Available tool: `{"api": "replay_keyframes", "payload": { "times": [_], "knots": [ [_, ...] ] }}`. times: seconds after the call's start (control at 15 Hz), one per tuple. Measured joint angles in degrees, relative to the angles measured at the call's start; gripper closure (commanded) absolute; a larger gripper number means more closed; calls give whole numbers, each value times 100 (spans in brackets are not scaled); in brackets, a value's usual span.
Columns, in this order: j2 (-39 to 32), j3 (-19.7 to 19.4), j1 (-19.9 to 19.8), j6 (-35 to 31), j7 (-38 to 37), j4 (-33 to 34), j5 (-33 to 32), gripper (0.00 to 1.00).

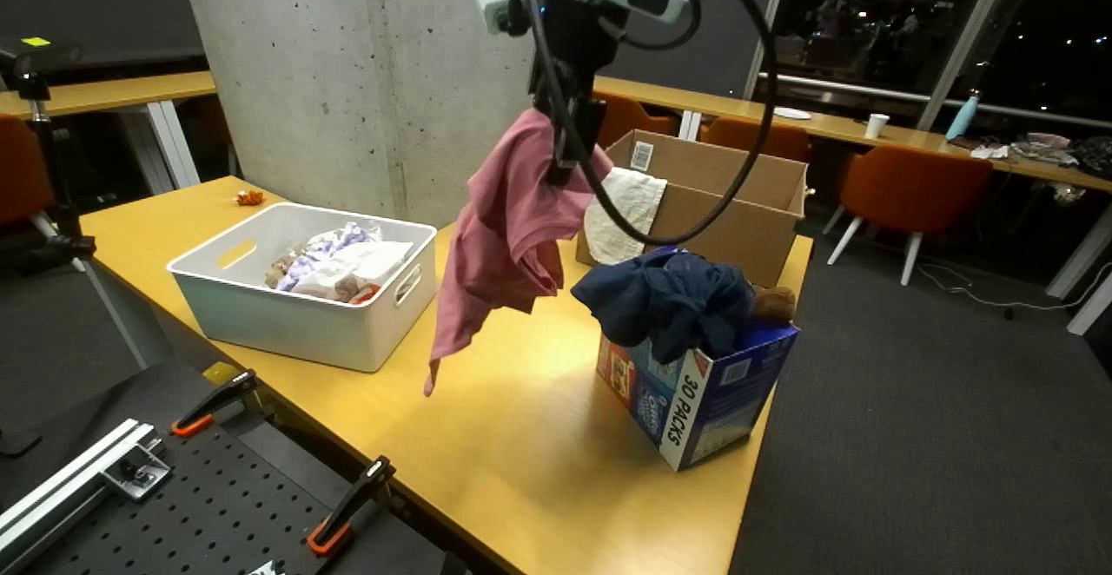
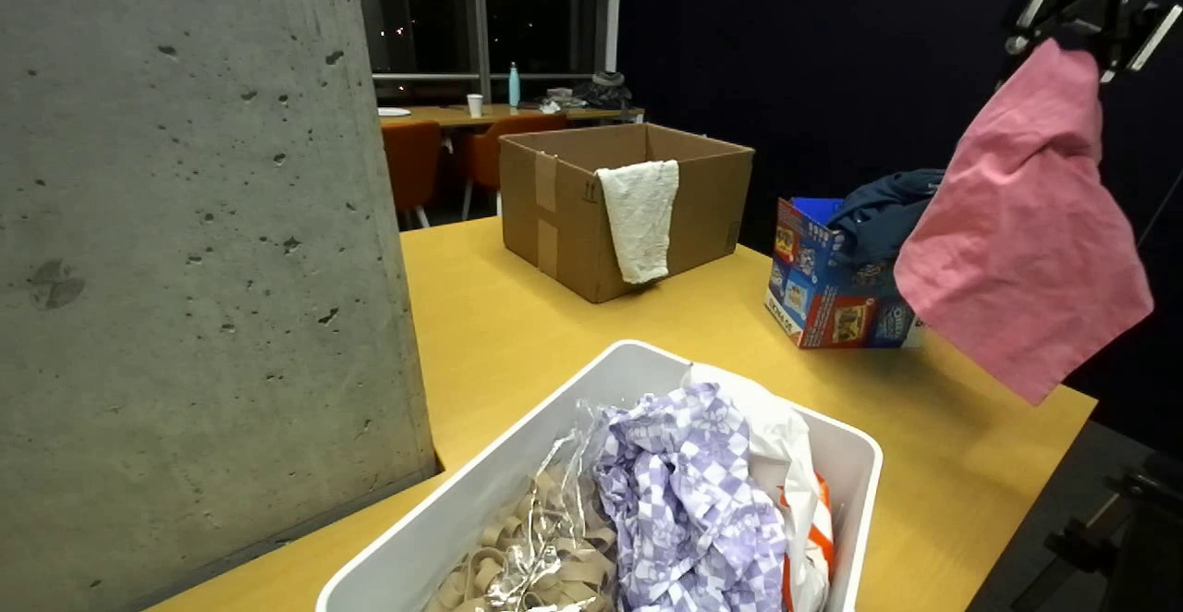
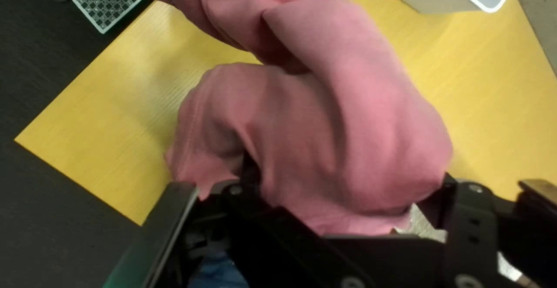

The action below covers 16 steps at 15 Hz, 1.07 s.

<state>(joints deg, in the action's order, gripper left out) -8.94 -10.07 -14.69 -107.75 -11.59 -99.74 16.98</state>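
A pink cloth [image 1: 517,228] hangs in loose folds above the table, with my gripper [image 3: 348,181] still mostly open around its bunched upper part. In the wrist view the folds of the pink cloth [image 3: 296,118] fill the space between the widely spaced fingers and hide most of their pads. Its lower end dangles free, as both exterior views show. Nearest to the gripper stands a blue snack box [image 1: 730,397], with a crumpled navy cloth [image 1: 669,297] over its open top. A brown fuzzy thing [image 1: 773,304] shows beside the navy cloth.
Behind stands a cardboard box [image 2: 707,196] with a white cloth [image 2: 640,224] over its edge. A white bin [image 1: 295,323] holds a purple checked cloth [image 2: 684,492] and packaging. A concrete pillar [image 2: 203,224] rises by the table. Clamps [image 1: 352,505] grip a perforated board [image 1: 208,497].
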Motion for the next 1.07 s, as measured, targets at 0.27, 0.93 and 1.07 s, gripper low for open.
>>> {"api": "replay_keyframes", "payload": {
  "times": [0.27, 0.93, 1.07],
  "knots": [
    [1, -303, -22, 11, -475, 567, -474, 43],
    [-1497, -594, -295, -416, -782, 2369, -1123, 43],
    [-2021, -593, -381, -488, -739, 2806, -1121, 43]
  ]
}}
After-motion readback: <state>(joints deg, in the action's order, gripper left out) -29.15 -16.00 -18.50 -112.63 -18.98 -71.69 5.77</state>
